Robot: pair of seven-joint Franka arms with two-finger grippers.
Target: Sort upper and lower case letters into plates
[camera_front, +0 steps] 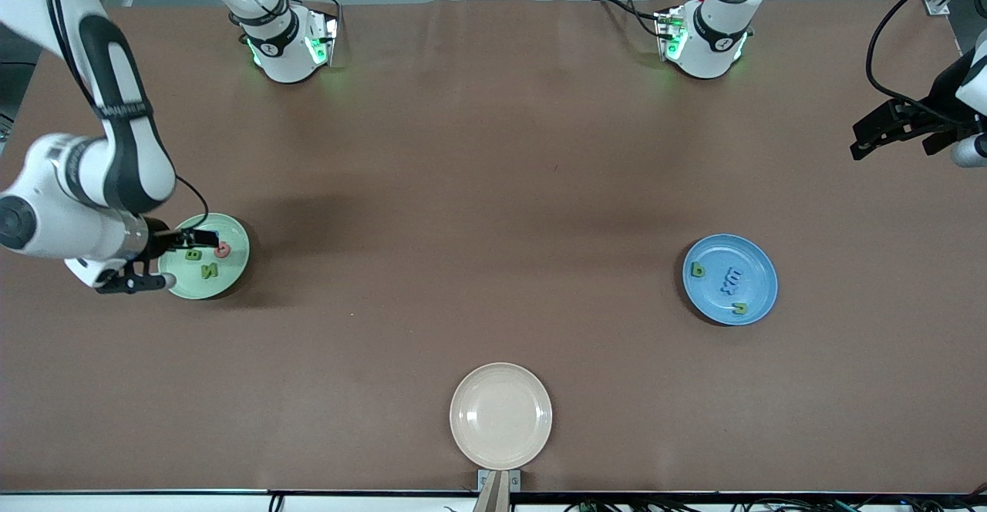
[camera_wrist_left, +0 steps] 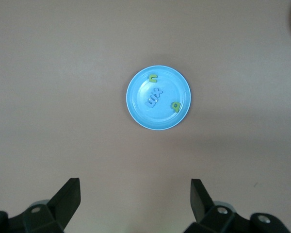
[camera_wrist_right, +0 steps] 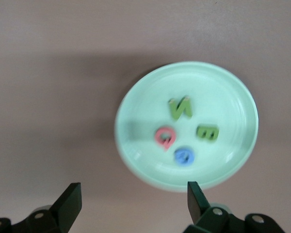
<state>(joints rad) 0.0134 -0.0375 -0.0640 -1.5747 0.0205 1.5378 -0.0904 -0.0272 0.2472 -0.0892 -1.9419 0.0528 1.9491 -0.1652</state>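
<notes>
Brown tabletop fills my screen, with three plates spread across it. At the right arm's end sits the mint green plate, and I count four letters in it: a green N, a green B, a red letter and a blue letter. My right tool hangs over that plate's rim with its jaws spread wide and nothing between them; I judge it has let a piece go. Toward the left arm's end lies the blue plate, holding a green p-like letter, a green n-like letter and blue letters clustered at the middle. My left tool waits high above that end, jaws wide and empty, looking straight down at the blue plate. Nearest the front camera is the cream plate, empty. I see no loose letter anywhere on the tabletop, so neither arm has a piece lying closer to it; the sorting looks finished.
</notes>
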